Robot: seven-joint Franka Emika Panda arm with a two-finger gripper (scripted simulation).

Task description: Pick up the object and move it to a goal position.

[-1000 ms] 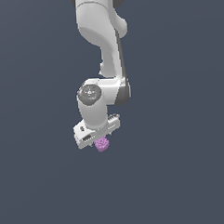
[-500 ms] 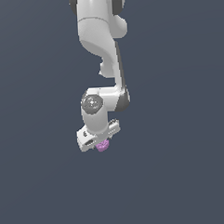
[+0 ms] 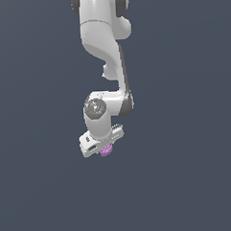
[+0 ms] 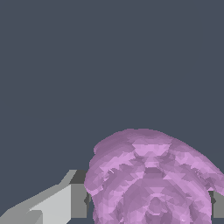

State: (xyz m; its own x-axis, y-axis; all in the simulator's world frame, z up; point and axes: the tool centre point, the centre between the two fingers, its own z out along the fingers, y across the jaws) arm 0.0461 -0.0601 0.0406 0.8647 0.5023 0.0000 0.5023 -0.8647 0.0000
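Note:
The object (image 3: 107, 150) is a small lumpy pinkish-purple blob that peeks out under the white gripper (image 3: 104, 149) in the exterior view. In the wrist view the object (image 4: 153, 179) fills the lower part of the picture, with a grey fingertip (image 4: 76, 199) pressed against its side and the edge of another finger on the opposite side. The gripper is shut on the object and has not lifted it yet. The white arm (image 3: 104, 51) hangs down from the top of the exterior view.
Plain dark blue-grey background (image 3: 185, 133) surrounds the arm. No other objects, edges or markers show.
The arm has shifted slightly lower over the last second. The gripper has closed around the object.

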